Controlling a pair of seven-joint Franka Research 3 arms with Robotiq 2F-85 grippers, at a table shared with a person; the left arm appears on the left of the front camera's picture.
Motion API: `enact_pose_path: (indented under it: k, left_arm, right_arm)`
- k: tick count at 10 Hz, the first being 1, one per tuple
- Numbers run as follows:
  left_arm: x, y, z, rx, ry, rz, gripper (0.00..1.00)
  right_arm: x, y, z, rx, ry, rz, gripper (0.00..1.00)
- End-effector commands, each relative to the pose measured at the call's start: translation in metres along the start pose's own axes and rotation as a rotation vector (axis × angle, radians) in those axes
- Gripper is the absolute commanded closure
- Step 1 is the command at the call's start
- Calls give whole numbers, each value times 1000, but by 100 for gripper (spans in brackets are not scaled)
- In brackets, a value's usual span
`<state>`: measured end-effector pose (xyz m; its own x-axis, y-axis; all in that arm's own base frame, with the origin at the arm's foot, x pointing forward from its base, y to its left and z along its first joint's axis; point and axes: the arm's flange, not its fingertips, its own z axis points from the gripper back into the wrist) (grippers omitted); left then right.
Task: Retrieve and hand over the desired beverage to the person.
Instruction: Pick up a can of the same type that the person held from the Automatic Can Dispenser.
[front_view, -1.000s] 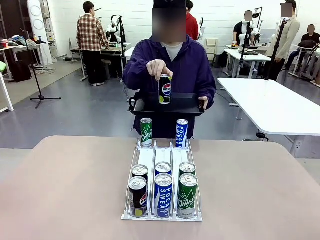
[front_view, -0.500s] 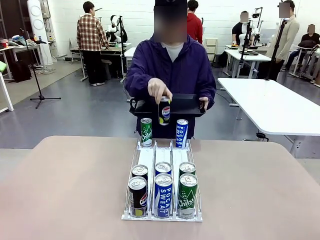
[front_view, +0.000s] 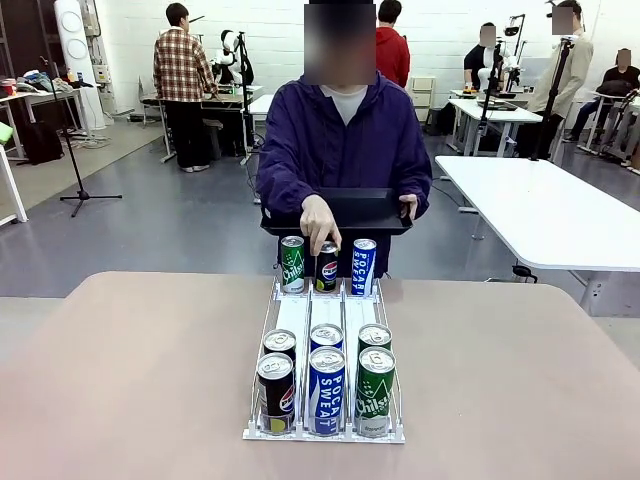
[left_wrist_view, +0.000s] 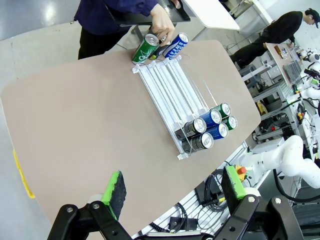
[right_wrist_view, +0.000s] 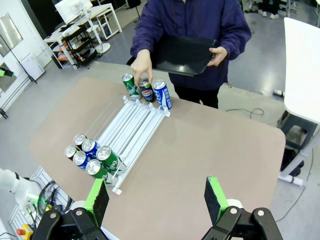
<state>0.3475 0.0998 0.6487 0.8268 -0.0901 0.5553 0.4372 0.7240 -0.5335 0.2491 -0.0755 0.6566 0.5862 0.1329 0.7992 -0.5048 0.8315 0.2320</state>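
The person (front_view: 340, 140) in a dark purple jacket stands at the far side, one hand under a black tray (front_view: 355, 212). The other hand (front_view: 318, 222) rests on a black Pepsi can (front_view: 327, 268) at the far end of the rack's middle lane, between a green can (front_view: 292, 264) and a blue can (front_view: 363, 267). Several more cans (front_view: 326, 385) stand at the near end of the white three-lane rack (front_view: 325, 318). My left gripper (left_wrist_view: 174, 192) and right gripper (right_wrist_view: 156, 200) hang open high above the table, nothing between their green pads.
The tan table (front_view: 130, 370) has bare room on both sides of the rack. A white table (front_view: 540, 205) stands at the back right and a tripod (front_view: 75, 150) at the back left. Other people work farther off.
The person's hand has brought the Pepsi can down from above the tray to the far end of the rack. The tray has dropped slightly.
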Motion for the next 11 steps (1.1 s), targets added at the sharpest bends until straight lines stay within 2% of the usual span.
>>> enact_pose_path:
  k: [1, 11]
  left_arm:
    - [2, 0, 3, -14, -1, -12, 0]
    - [2, 0, 3, -14, -1, -12, 0]
  right_arm:
    - [1, 1, -1, 13, -5, 3, 0]
    - [1, 1, -1, 13, -5, 3, 0]
